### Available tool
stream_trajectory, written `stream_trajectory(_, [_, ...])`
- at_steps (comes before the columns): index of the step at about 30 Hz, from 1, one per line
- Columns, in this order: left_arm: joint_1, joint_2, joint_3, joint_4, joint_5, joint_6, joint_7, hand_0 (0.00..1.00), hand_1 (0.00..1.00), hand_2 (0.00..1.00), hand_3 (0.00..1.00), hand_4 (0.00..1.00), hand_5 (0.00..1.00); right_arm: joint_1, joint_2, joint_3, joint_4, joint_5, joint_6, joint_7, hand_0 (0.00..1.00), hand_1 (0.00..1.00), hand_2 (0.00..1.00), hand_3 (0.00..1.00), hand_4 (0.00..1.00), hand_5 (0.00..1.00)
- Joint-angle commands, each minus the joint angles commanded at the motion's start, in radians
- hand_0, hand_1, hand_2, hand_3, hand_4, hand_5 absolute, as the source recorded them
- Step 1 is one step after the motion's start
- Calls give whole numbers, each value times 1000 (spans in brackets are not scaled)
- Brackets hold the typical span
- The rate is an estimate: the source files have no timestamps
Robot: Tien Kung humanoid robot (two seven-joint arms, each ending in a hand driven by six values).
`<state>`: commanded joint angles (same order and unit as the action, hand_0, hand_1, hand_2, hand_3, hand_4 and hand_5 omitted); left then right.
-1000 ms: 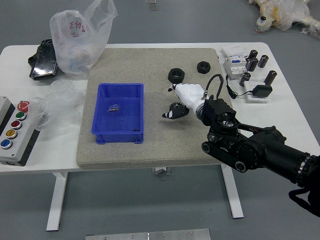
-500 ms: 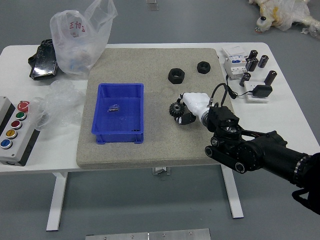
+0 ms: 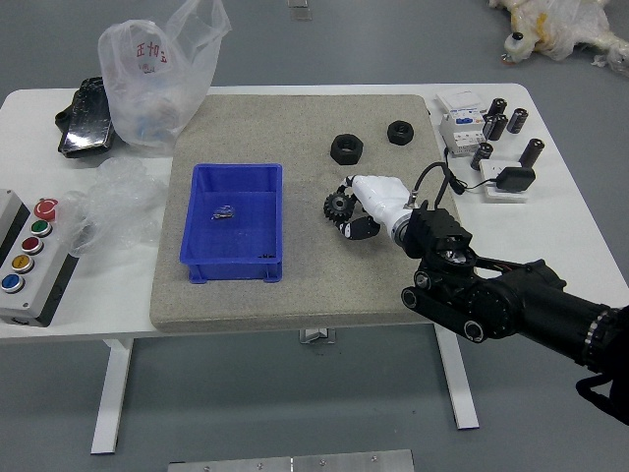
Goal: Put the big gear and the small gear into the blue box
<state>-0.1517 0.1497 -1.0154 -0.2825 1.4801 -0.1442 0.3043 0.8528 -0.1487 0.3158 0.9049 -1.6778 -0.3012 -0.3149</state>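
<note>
The right hand (image 3: 381, 200) has its fingers (image 3: 360, 228) drawn in narrow on a black toothed gear (image 3: 339, 206) (big or small, I can't tell), right of the blue box (image 3: 230, 270), on the side toward the counter's (image 3: 531, 231) right edge. The hold looks shallow, out at the fingertips, so a jerky swing could let the gear tilt and slip onto the mat (image 3: 197, 307). Carried too low, it would probably catch the box's right wall and shove the box toward the counter's left edge.
</note>
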Motion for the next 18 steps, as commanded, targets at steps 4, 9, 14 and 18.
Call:
stream_trajectory(4, [2, 1, -2, 0, 2, 0, 0, 713, 535, 542, 676, 696, 502, -2, -14, 46, 90, -51, 2, -12, 504, 496, 314, 417, 359, 45])
stream_trajectory(9, [-1, 1, 0, -1, 2, -1, -1, 712, 534, 544, 676, 697, 505, -1, 2, 45, 216, -96, -1, -20, 513, 497, 317, 426, 366, 41])
stream_trajectory(14, [0, 0, -3, -1, 6, -4, 2, 712, 534, 544, 677, 698, 509, 3, 35, 14, 306, -108, 3, -23, 605, 635, 615, 610, 243, 135])
stream_trajectory(18, [3, 1, -8, -2, 13, -5, 4, 712, 535, 545, 677, 699, 512, 4, 55, -4, 309, -109, 5, -24, 721, 776, 795, 766, 476, 178])
